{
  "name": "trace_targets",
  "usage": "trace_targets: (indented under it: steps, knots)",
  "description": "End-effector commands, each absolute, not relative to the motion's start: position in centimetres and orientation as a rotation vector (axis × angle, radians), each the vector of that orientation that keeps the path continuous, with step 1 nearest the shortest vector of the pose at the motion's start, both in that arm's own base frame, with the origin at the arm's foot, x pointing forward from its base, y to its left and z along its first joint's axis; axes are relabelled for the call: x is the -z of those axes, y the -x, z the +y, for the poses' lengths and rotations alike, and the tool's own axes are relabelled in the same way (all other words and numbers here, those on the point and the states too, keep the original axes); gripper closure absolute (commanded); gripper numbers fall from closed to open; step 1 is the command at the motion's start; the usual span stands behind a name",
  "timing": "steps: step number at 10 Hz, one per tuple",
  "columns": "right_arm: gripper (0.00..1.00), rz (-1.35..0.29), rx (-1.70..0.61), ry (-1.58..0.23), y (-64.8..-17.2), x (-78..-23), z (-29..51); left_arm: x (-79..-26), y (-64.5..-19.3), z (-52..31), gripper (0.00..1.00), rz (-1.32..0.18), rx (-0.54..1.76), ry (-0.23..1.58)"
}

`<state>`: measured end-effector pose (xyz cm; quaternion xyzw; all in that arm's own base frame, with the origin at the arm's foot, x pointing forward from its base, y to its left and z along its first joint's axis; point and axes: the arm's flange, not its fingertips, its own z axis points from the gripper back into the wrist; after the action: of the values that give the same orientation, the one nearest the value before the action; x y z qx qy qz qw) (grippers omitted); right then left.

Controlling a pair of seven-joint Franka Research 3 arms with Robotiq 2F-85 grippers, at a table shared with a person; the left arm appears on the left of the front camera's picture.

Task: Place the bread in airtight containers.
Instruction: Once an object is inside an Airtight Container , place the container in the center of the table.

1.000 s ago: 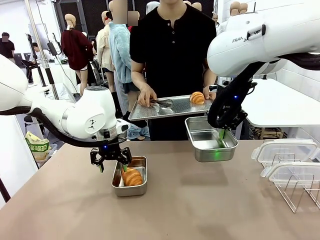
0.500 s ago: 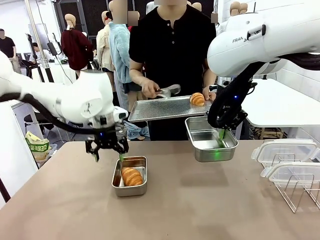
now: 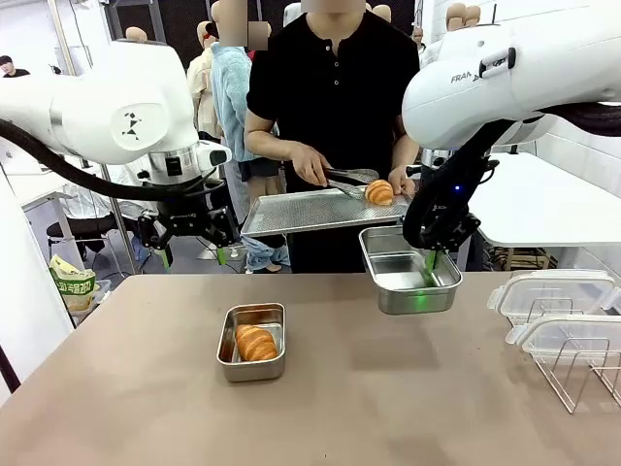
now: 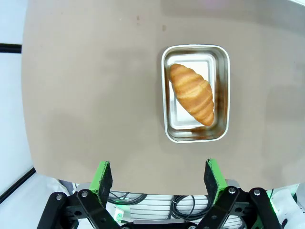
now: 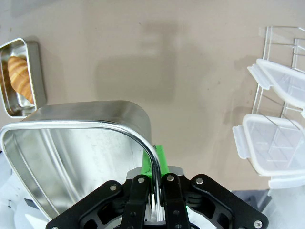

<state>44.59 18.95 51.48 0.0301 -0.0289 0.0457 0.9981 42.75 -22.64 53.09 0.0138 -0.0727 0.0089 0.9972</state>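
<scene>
My left hand hangs open at 10 o'clock from the tub holding one croissant. The other croissant, on the person's tray at 1 o'clock, looks soft and crumbly, so I'd grip its fat middle gently. My right hand pinches the empty tub by its rim.

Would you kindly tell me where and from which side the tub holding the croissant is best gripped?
Probably a long side wall of the tub at its rim, coming straight down, one finger inside and one outside. The walls are thin and upright, and the croissant lies diagonally, leaving two opposite corners free for the inner finger.
</scene>
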Motion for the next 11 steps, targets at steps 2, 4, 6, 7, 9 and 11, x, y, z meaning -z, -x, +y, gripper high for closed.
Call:
trace_targets:
  steps: [2, 4, 6, 7, 9, 11]
  knots:
    - [1.0, -0.064, -0.09, -0.051, -44.59, -51.65, 18.86, -52.56, -42.74, -23.24, 0.0, -0.12, -0.009, -0.021]
    - [1.0, -0.064, -0.09, -0.051, -44.59, -51.65, 18.86, -53.07, -42.61, -23.03, 0.0, -0.144, -0.01, -0.03]
    - [1.0, -0.064, -0.09, -0.051, -44.59, -51.65, 18.86, -53.07, -42.61, -23.03, 0.0, -0.144, -0.01, -0.03]
    - [1.0, -0.064, -0.09, -0.051, -44.59, -51.65, 18.86, -53.07, -42.61, -23.03, 0.0, -0.144, -0.01, -0.03]
    - [1.0, -0.064, -0.09, -0.051, -44.59, -51.65, 18.86, -53.07, -42.61, -23.03, 0.0, -0.144, -0.01, -0.03]
    - [1.0, -0.064, -0.09, -0.051, -44.59, -51.65, 18.86, -53.07, -42.61, -23.03, 0.0, -0.144, -0.01, -0.03]
